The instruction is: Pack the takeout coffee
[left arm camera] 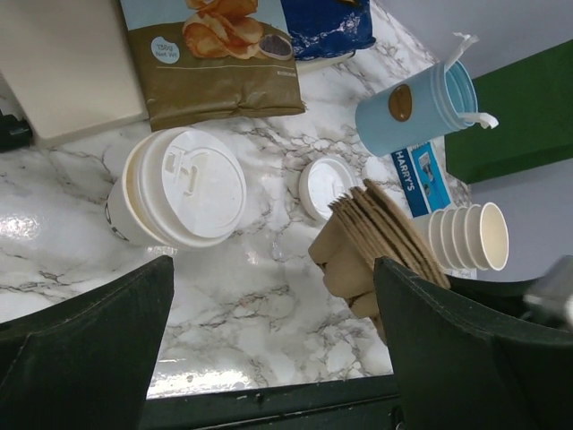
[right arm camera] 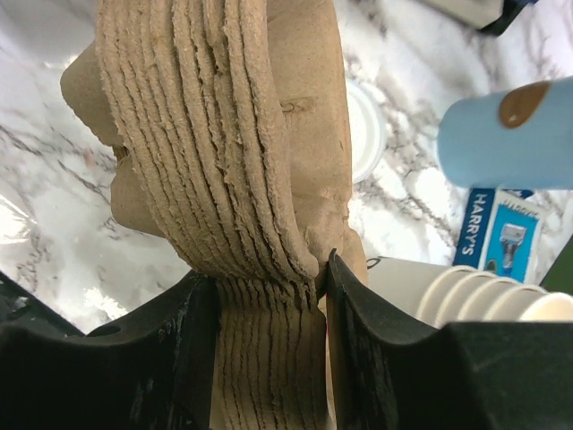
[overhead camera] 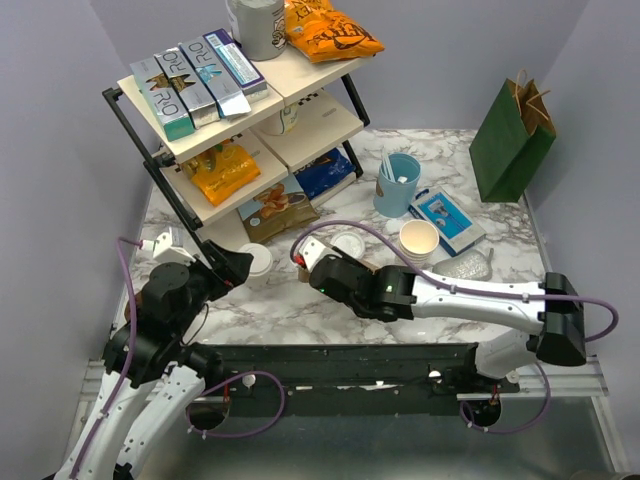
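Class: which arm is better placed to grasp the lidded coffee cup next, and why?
Left. The left hand is open with the lidded cup close ahead; the right hand is shut on a brown cardboard stack.

HARRY'S stands in white capitals on the blue box (left arm camera: 416, 175) at the right, just beside the light blue cup (left arm camera: 412, 112). The brown snack bag (left arm camera: 210, 63) farther left carries a small round mark that looks like "150g". The large letters on the top-shelf boxes (overhead camera: 195, 80) look like "ORO".

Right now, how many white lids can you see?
2: one capping the takeout coffee, one loose lid on the marble beside the cardboard stack. Others may be hidden.
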Available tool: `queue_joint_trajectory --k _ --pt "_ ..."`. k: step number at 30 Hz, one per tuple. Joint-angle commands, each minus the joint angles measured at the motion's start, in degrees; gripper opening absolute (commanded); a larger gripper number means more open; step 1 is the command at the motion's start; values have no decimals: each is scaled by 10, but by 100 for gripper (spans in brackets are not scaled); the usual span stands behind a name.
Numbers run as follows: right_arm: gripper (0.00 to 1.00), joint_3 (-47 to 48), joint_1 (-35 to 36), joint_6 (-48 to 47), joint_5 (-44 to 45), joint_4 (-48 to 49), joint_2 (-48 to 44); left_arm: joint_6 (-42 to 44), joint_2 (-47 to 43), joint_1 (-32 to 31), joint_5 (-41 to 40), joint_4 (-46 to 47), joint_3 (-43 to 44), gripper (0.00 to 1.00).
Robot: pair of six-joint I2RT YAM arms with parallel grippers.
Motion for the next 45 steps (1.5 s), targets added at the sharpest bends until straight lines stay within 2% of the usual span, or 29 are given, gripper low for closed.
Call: queue_joint_trajectory --k 1,4,8,11,12,16,18,24,26,29,30,32,33,36,37,40,44,45 --pt "18 -15 5 32 70 67 51 -7 6 -2 20 -14 9 99" --pt "19 -10 6 54 99 60 99 -10 13 -3 31 -5 3 99" --pt "24 -15 15 91 145 43 145 -13 21 -3 37 0 -1 99" --pt "29 -7 29 146 129 17 160 -14 21 -3 39 3 -4 99" --pt "37 -6 35 152 120 16 162 -13 24 -3 40 3 -4 99" --pt "53 15 72 206 84 -3 173 -14 34 -3 42 5 -6 99" --pt "65 16 76 217 60 1 173 -15 38 -3 46 7 -7 99" --pt "73 8 81 232 4 28 153 -15 43 -3 53 4 -11 99" --pt "73 0 84 226 -27 48 144 -16 43 -3 52 3 -11 99" --pt "67 -10 86 217 -80 80 137 -15 43 -2 51 3 -11 99" --pt "58 -13 86 216 -84 84 138 -16 42 -2 51 3 -12 99" --pt "51 -10 86 211 -53 75 143 -15 43 -2 50 3 -12 99" --pt "40 -4 86 211 -32 65 145 -13 43 -2 49 3 -12 99" --pt "39 17 86 216 82 -10 165 -14 43 -3 46 2 -14 99" --pt "39 36 86 231 149 -36 174 -14 43 -3 43 2 -16 99" --pt "39 53 84 270 244 -133 219 -15 43 -3 39 2 -17 99" --pt "40 65 73 309 283 -194 263 -16 41 -3 36 0 -16 99" --pt "43 66 72 309 281 -192 271 -16 43 -3 36 -1 -15 99"
